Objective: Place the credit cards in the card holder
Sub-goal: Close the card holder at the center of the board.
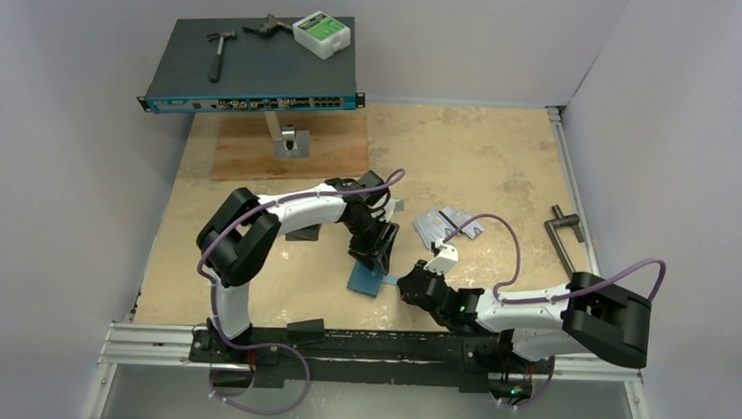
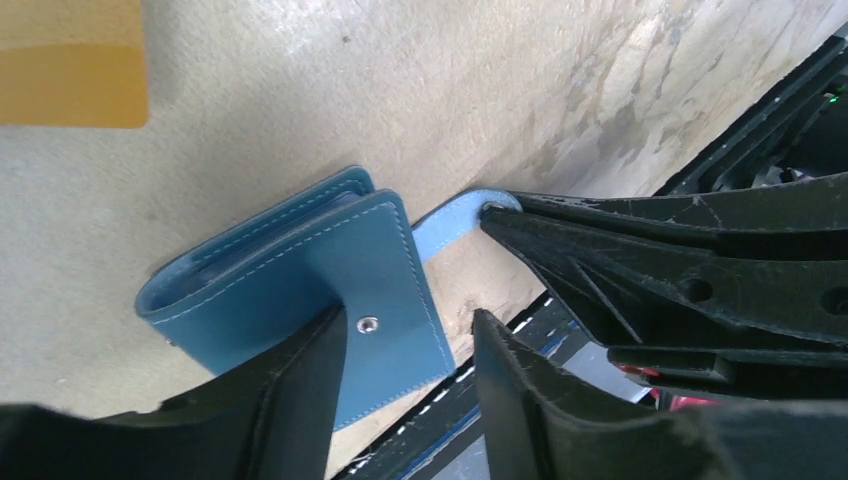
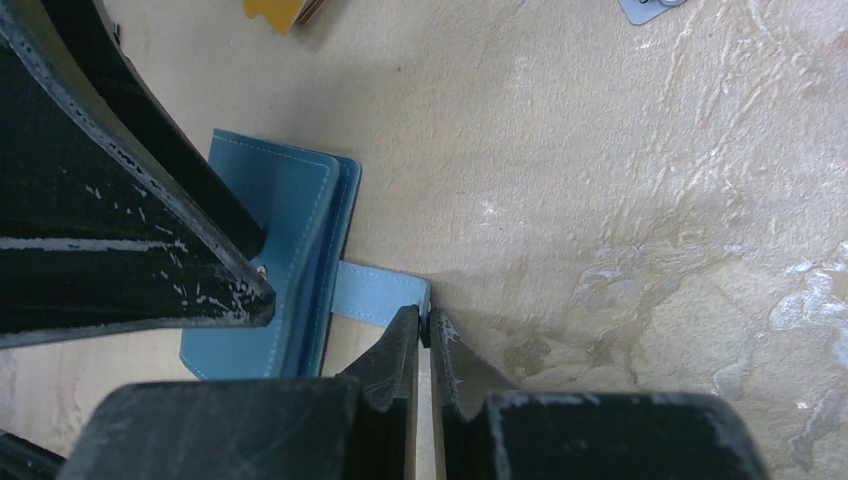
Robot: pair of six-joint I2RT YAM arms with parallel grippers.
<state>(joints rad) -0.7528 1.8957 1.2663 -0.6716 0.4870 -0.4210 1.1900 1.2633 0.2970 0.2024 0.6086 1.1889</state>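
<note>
The teal card holder [image 1: 368, 280] [image 2: 290, 265] [image 3: 285, 215] lies folded on the table near the front edge. Its pale blue strap [image 2: 450, 218] [image 3: 375, 293] sticks out to the side. My right gripper [image 1: 411, 282] [image 3: 427, 328] is shut on the end of that strap. My left gripper [image 1: 378, 254] [image 2: 410, 345] hangs over the holder with jaws apart; one of its fingers [image 2: 290, 400] is over the flap beside the snap stud, the other stands off the flap's edge. Silver-grey credit cards [image 1: 449, 225] lie to the right. An orange card [image 2: 70, 65] [image 3: 280, 10] lies just beyond the holder.
A network switch [image 1: 251, 70] on a stand at the back left carries a hammer [image 1: 219, 50] and a white-green box [image 1: 322, 33]. A wooden board [image 1: 290, 151] lies under it. A black folded object [image 1: 301, 233] sits beneath the left arm; a metal handle [image 1: 564, 233] lies at right.
</note>
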